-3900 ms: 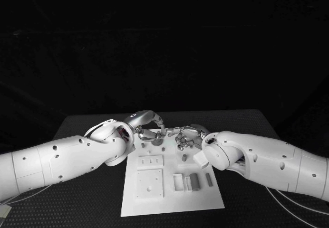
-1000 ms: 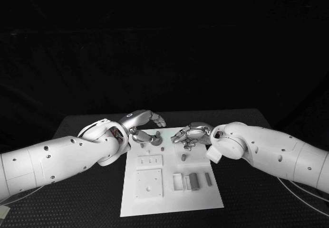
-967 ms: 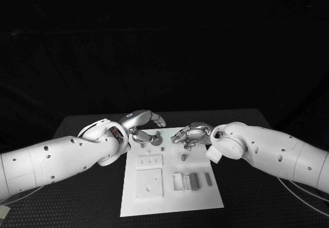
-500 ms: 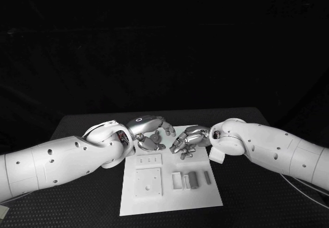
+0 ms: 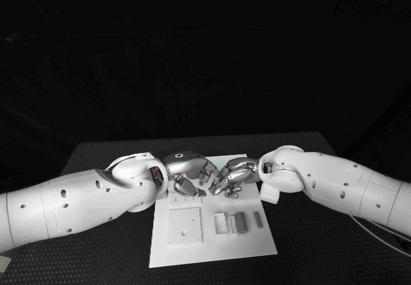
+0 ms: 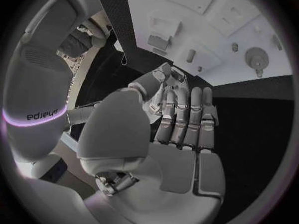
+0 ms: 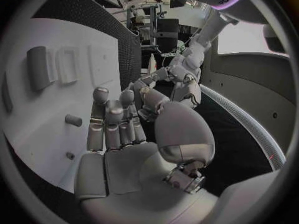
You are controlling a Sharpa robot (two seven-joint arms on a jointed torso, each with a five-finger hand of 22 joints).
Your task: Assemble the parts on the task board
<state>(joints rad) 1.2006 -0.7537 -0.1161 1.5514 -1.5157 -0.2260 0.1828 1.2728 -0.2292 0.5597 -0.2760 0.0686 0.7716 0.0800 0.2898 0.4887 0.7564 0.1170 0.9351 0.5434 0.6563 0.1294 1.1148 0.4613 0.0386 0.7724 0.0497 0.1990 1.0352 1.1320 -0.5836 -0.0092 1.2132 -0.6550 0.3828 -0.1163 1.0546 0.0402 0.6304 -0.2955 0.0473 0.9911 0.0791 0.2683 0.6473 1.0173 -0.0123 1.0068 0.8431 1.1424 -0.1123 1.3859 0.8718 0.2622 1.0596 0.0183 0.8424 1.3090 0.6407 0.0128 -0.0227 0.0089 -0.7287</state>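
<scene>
Both arms are bent in over the far end of the task board (image 5: 214, 246), the white plate lying on the black tabletop (image 5: 103, 160). The left hand (image 5: 190, 172) and the right hand (image 5: 231, 177) hang close together above that far end, nearly meeting.

From the left wrist, the left hand (image 6: 181, 119) has its fingers (image 6: 187, 109) stretched out side by side and almost straight, nothing between them and the palm; it holds nothing. Beyond its fingertips lies the task board (image 6: 206, 30), with a small grey peg (image 6: 191, 55) lying on it and a round grey part (image 6: 255, 58) near the board's edge.

From the right wrist, the right hand (image 7: 118, 129) has its fingers bent in toward the palm, thumb off to the side, palm bare, grasping nothing. A short grey cylinder (image 7: 74, 120) lies on the board just beside its fingertips, apart from them, and a rounded block (image 7: 39, 67) sits in a recess farther along the board.

Nearer the robot than the hands, the board carries a square white plate (image 5: 185, 226) with a hole in it, and beside that two open white trays and two grey pieces (image 5: 240, 221) lying flat. None of the parts is touched by either hand.
</scene>
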